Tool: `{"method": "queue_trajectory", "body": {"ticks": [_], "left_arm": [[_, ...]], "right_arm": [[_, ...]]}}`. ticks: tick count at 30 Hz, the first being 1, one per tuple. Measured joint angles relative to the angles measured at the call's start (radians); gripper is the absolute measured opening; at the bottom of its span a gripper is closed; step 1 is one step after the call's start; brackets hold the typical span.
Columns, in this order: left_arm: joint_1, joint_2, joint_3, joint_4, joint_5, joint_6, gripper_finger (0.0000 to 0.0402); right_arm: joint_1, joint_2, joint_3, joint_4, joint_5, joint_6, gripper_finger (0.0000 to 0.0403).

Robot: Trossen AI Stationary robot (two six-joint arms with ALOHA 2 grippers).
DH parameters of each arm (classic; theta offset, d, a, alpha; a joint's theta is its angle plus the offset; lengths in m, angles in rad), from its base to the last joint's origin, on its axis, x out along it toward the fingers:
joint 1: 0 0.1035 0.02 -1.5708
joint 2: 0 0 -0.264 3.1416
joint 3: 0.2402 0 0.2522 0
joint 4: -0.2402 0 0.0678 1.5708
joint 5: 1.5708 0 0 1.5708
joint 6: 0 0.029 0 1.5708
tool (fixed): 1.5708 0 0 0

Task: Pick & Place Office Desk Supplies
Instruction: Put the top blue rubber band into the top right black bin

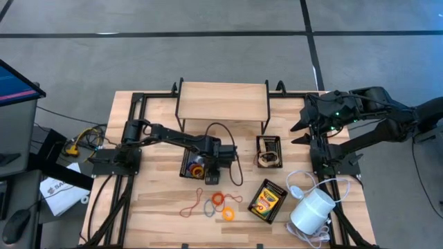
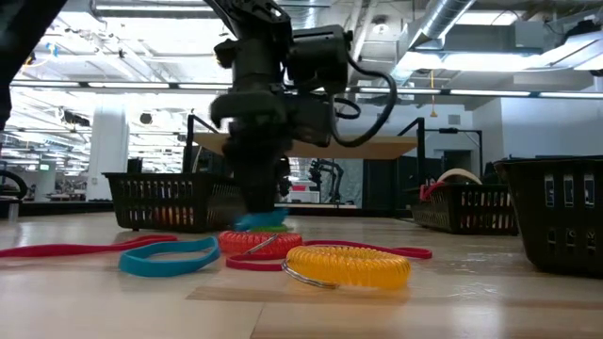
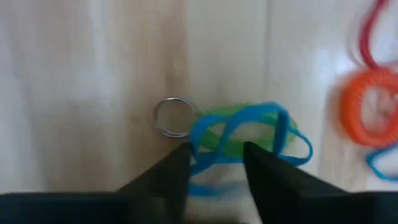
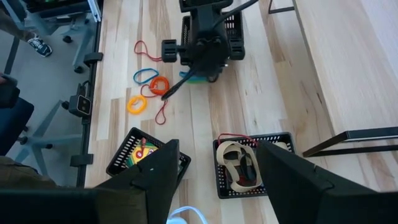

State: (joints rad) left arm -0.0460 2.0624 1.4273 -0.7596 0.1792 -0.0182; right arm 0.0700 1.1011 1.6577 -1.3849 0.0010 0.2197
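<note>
Blue and green, tangled together: coiled elastic loops [image 3: 249, 134] with a small metal key ring [image 3: 171, 117] lying flat on the pale wooden table [image 1: 159, 207], sitting directly between and just ahead of the left gripper [image 3: 216, 163] fingertips. Straddling the near edge of the bundle, the two dark fingers [image 3: 165, 177] standing partly apart, narrowing on the coils; not possible to say yet whether anything is truly pinched. Stretching crosswise to the fingers, the bundle's long axis, so closing straight in looks likely to catch the blue strands. Lying just beside, an orange coil [image 3: 370, 106]; resting nearer the table's front edge in the low view, a yellow coil [image 2: 349, 264] and a red band [image 2: 57, 250]. Waiting just behind the gripper, a black mesh tray [image 1: 190, 166]. Hovering well apart at the table's far right, the right gripper [image 4: 217, 162], fingers spread and holding nothing, clearly the farther arm.
</note>
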Motion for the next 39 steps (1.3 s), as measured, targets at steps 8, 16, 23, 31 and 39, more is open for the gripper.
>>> {"method": "queue_trajectory", "body": {"ticks": [8, 16, 23, 31, 39], "left_arm": [[-0.016, -0.017, 0.000, -0.034, 0.012, -0.047, 0.0011], [-0.016, -0.069, 0.003, 0.006, 0.012, -0.143, 0.0002], [0.008, -0.168, 0.004, 0.100, 0.013, -0.226, 0.0003], [0.016, -0.180, 0.004, 0.159, 0.013, -0.226, 0.0043], [0.016, -0.174, 0.004, 0.161, 0.065, -0.278, 0.0008]], "right_arm": [[0.000, 0.000, 0.000, 0.001, 0.001, -0.010, 0.0211], [-0.001, 0.000, 0.000, 0.001, 0.001, -0.010, 0.0211], [0.000, 0.000, 0.000, 0.013, 0.005, -0.010, 0.0211], [0.000, 0.000, 0.000, 0.010, 0.005, -0.009, 0.0211], [0.000, 0.000, 0.000, 0.009, 0.005, -0.009, 0.0211]]}}
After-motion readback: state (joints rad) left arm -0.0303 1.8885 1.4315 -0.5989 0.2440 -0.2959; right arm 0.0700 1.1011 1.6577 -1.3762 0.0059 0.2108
